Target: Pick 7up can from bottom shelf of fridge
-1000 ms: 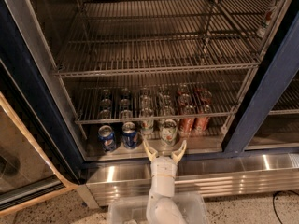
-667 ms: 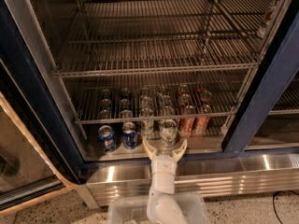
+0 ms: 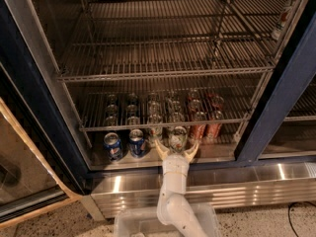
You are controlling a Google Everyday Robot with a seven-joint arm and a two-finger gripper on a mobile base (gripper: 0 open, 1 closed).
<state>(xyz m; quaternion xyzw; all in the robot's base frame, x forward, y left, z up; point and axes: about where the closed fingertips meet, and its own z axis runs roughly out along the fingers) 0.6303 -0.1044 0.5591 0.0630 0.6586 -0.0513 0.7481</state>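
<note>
While the white arm (image 3: 173, 196) reaches up from the bottom edge of the view, the tool (image 3: 177, 145) sits at the front lip of the fridge (image 3: 279, 102), its two fingers spread wide in a V. The 7up can (image 3: 177, 136) stands upright between those fingers on the bottom shelf (image 3: 219, 153), with one fingertip (image 3: 158, 145) just to its left and the other just to its right. The fingers do not touch the can's sides.

Left of the tool, a blue can (image 3: 137, 142) stands upright just beside the left finger. A second blue can (image 3: 112, 146) stands a little further left on the same shelf. Right of the tool and slightly beyond it, two red cans (image 3: 197, 131) stand close together. Just beyond the left finger stands another pale can (image 3: 154, 131), its markings too unclear to read.

Further beyond the tool, rows of cans run toward the back and show only through the grid of the lowest wire rack (image 3: 123, 116), which hangs over them. Above that rack, more wire racks rise one over another.

Below the tool, a shiny steel panel (image 3: 237, 181) runs across the base of the fridge. Under the panel lies a speckled floor (image 3: 256, 226).
</note>
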